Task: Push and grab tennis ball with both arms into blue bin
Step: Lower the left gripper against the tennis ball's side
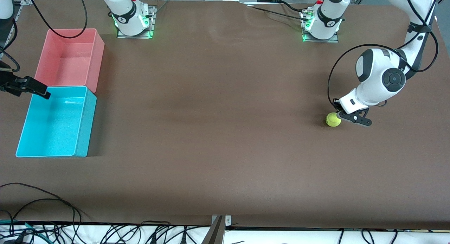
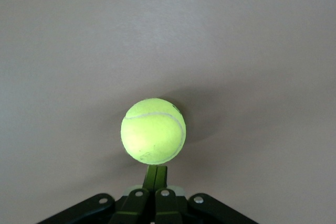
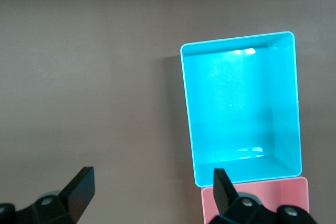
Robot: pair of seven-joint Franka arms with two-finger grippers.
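The tennis ball (image 1: 333, 119) lies on the brown table near the left arm's end. My left gripper (image 1: 341, 115) is a little above the table with its fingers shut together, and their tips are higher than the ball. In the left wrist view the ball (image 2: 153, 130) sits right at the shut fingertips (image 2: 157, 171). The blue bin (image 1: 86, 122) stands empty at the right arm's end. My right gripper (image 1: 33, 86) hangs open and empty over the bin's edge next to the pink bin. In the right wrist view the blue bin (image 3: 189, 129) lies beside my open right gripper (image 3: 152, 178).
A pink-red bin (image 1: 98, 57), also empty, stands against the blue bin, farther from the front camera; a corner of it shows in the right wrist view (image 3: 262, 198). Black cables (image 1: 42, 198) trail along the table's front edge. Wide bare tabletop (image 1: 218, 107) lies between ball and bins.
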